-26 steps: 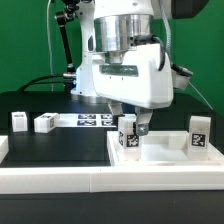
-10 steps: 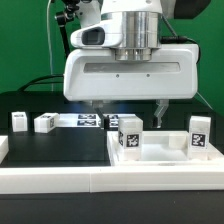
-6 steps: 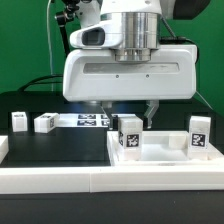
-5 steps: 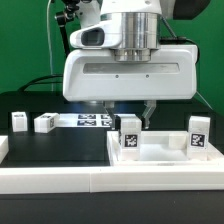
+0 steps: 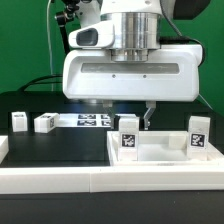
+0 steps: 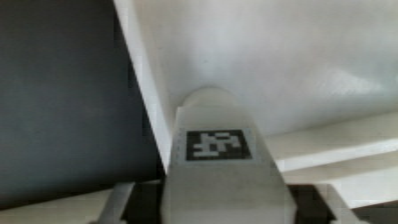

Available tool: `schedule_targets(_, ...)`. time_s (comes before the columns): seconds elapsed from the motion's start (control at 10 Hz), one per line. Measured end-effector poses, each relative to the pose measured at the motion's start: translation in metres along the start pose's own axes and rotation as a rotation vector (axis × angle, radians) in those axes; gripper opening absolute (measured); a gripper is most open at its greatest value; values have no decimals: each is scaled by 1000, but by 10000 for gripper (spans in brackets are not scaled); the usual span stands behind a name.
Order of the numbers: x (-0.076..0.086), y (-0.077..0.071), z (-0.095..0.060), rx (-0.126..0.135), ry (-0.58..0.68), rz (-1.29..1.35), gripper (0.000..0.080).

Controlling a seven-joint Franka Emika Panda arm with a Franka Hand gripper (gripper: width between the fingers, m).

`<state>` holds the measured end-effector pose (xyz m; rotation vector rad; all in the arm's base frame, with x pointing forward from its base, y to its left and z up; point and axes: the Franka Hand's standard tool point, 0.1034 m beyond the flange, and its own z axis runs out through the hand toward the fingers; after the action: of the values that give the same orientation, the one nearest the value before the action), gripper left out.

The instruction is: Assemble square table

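The white square table top (image 5: 165, 155) lies at the exterior view's right, its raised rim toward the front. A white tagged leg (image 5: 128, 138) stands upright in its near left corner. My gripper (image 5: 131, 124) hangs straight above that leg with a finger on either side and is shut on it. Both fingers show beside the leg. In the wrist view the leg (image 6: 222, 160) fills the space between my gripper's (image 6: 226, 205) jaws, over the table top (image 6: 267, 60). Another leg (image 5: 199, 135) stands in the top's right corner.
Two loose legs (image 5: 19, 121) (image 5: 44, 123) lie on the black work surface (image 5: 60, 150) at the exterior view's left. The marker board (image 5: 95, 121) lies to the right of them. A long white rail (image 5: 100, 182) edges the front.
The gripper has turned back to face the front. Its fingers then drew in around the leg. The leg still stands in the same corner.
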<state>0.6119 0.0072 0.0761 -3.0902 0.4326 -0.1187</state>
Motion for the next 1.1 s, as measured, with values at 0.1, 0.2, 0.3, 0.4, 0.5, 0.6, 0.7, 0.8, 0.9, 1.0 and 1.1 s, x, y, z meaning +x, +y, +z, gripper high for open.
schedule_targets(0.1,0,0,0,5,11,106,290)
schedule_targets(0.2,0,1,0,9,14,183,290)
schedule_targets(0.3,0,0,0,20,18,314,290)
schedule_targets(0.4,-1,1,0,38,28,474,290)
schedule_targets(0.5,-1,1,0,49,25,585,290)
schedule_targets(0.6,-1,-1,0,49,22,710,290)
schedule_targets(0.7,-2,-3,0,48,22,832,290)
schedule_targets(0.8,-2,-3,-1,46,22,871,290)
schedule_targets(0.9,-1,-2,-1,55,16,970,290)
schedule_targets(1.0,-1,-2,-1,64,8,1069,290)
schedule_targets(1.1,-1,-4,-2,67,4,1179,290)
